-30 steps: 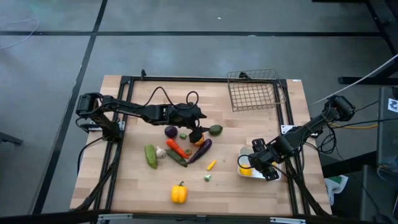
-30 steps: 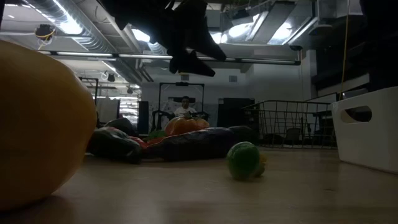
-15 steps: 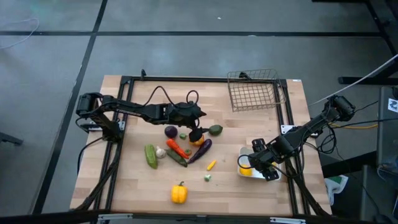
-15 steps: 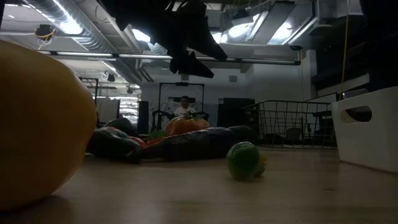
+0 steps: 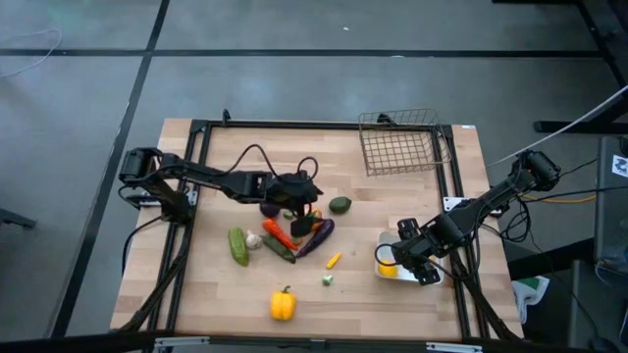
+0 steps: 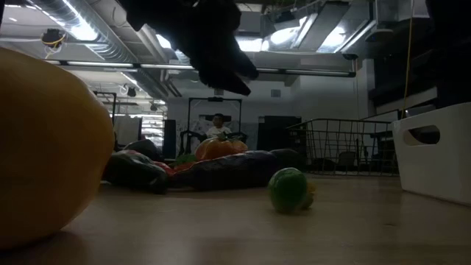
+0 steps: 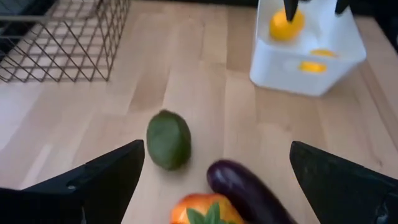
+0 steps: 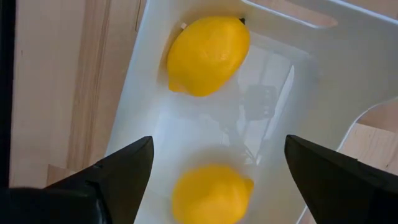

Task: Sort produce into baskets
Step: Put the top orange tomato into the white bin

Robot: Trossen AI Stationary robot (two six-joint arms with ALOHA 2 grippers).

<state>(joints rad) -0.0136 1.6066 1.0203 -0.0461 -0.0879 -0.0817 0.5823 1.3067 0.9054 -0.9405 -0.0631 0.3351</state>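
My left gripper [image 5: 302, 204] hovers open over the produce pile at the table's middle. In its wrist view [image 7: 217, 180] an orange fruit [image 7: 208, 213], a purple eggplant [image 7: 249, 190] and a green lime [image 7: 168, 139] lie on the table below it. My right gripper [image 5: 394, 257] is open above the white tray [image 8: 155, 124], which holds two lemons [image 8: 208, 55] [image 8: 211, 194]. Its fingers stand on either side of the nearer lemon without touching it. The wire basket [image 5: 400, 142] stands at the far right.
A carrot [image 5: 278, 233], green cucumbers [image 5: 238, 245], garlic [image 5: 254, 240] and a purple round piece [image 5: 270, 207] lie in the pile. A yellow pepper [image 5: 283, 304], a small yellow piece [image 5: 334, 260] and a small green piece [image 5: 328, 279] lie nearer the front edge. A person shows beyond the table in the low view.
My left gripper has shifted a little toward the table's front edge over the pile and turned, so that it now covers the orange fruit in the high view. The produce has kept still.
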